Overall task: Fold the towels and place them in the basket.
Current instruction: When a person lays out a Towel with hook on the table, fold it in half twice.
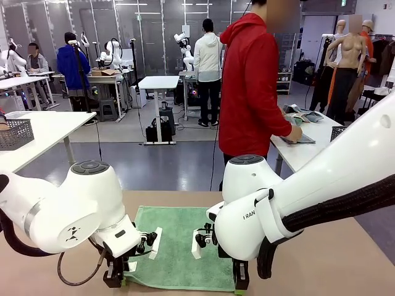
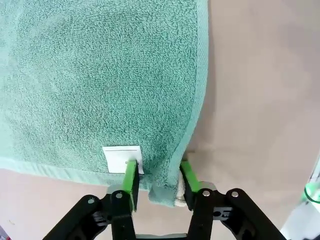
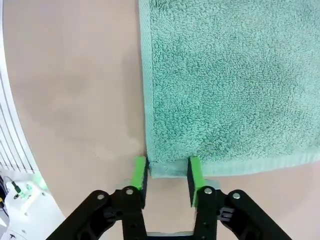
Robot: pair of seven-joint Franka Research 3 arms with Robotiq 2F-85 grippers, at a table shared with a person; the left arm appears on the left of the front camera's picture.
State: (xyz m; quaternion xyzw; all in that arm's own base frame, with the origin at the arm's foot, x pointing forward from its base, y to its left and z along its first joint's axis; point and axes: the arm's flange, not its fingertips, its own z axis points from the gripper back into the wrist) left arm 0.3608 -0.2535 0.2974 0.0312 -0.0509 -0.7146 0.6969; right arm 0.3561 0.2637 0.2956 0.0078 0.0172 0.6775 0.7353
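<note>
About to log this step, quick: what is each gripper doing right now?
Left gripper: part open, astride a near corner of the mint green towel.
Right gripper: fingers straddle the other near corner; grip cannot be told.

Table (image 1: 345, 259): light brown top, carrying one mint green towel (image 1: 179, 246) that is lying spread flat near the robot's edge, a small white tag (image 2: 121, 159) showing by its near hem; bare tabletop is showing on both sides of the cloth
</note>
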